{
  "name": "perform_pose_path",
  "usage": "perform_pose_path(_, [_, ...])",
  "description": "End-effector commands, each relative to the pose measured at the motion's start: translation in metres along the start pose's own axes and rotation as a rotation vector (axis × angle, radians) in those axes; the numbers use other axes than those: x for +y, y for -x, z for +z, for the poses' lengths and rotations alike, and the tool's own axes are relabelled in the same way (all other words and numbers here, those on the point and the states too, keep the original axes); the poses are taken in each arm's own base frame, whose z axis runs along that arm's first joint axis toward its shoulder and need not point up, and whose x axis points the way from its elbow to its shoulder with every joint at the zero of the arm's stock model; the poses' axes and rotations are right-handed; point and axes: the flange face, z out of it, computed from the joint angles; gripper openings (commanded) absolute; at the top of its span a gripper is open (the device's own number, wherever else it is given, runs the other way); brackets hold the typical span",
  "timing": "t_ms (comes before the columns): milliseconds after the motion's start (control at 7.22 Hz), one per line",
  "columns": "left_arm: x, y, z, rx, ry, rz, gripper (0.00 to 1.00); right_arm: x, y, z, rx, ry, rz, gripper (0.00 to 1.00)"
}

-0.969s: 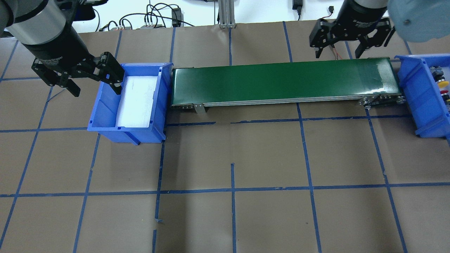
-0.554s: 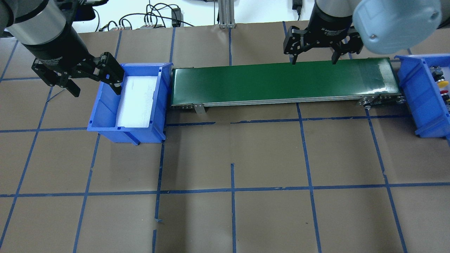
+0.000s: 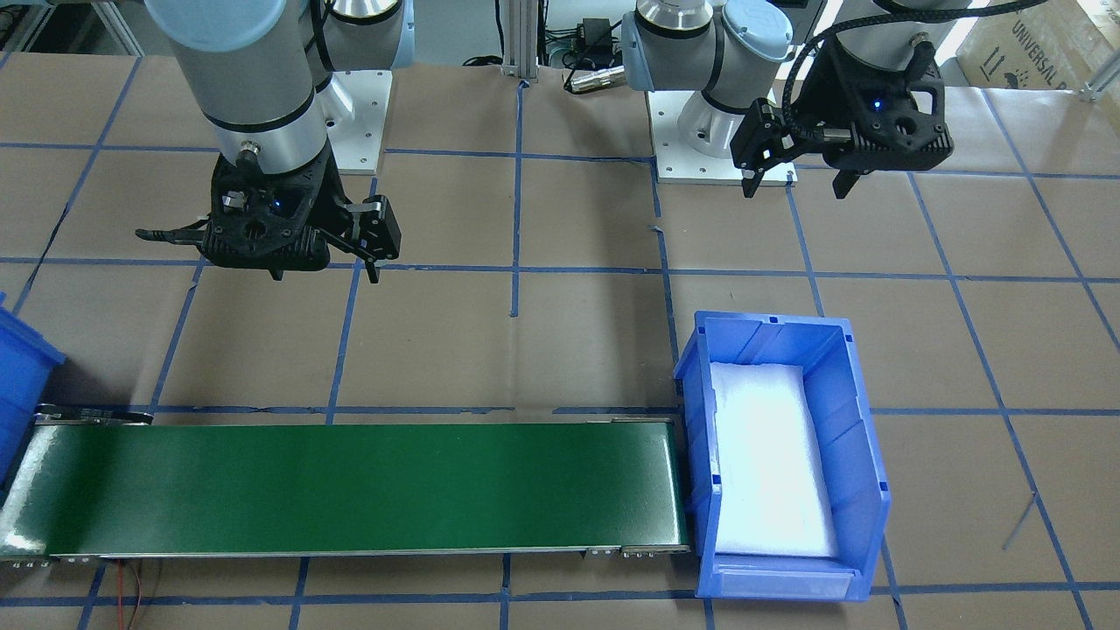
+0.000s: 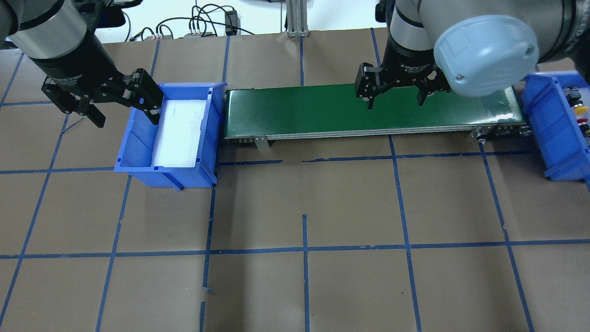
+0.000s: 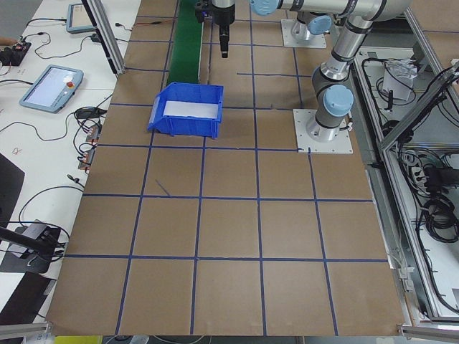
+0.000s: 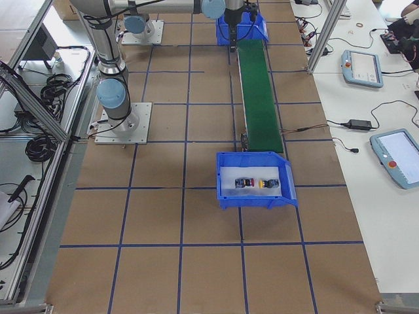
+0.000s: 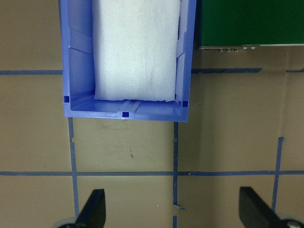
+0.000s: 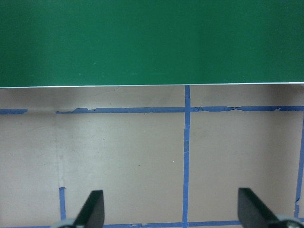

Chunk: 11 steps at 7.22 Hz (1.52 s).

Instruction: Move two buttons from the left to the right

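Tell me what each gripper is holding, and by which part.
Nothing. The left gripper and right gripper are both open and empty. The red button and yellow button lie in the right-hand bin.

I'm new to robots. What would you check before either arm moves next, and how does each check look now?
1. Left pincer open and empty: ok.
2. Right pincer open and empty: ok.
3. Belt bare: ok.
4. Left bin holds only its white pad: ok.
5. Red button and yellow button both in the right bin: ok.
6. Belt running or stopped: cannot tell.
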Motion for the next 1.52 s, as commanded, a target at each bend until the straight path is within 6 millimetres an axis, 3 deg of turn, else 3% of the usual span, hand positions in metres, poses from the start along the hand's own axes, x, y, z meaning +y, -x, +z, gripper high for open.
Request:
perform_pose_path(0, [0.001, -0.002, 0.0, 0.002, 0.001, 0.003, 1.0, -0.007, -0.027, 0.006, 0.001, 0.002, 0.0, 1.0])
perform_pose_path(138, [0.001, -0.003, 0.0, 0.003, 0.001, 0.004, 1.0, -0.011, -0.042, 0.005, 0.001, 0.0, 0.005, 1.0])
perform_pose_path(554, [0.002, -0.004, 0.0, 0.003, 0.001, 0.006, 1.0, -0.008, -0.036, -0.002, -0.003, -0.015, 0.013, 1.0])
perform_pose_path(1385, [0.0, -0.003, 0.003, 0.001, 0.006, 0.009, 1.0, -0.009, -0.037, 0.001, 0.002, -0.011, 0.013, 1.0])
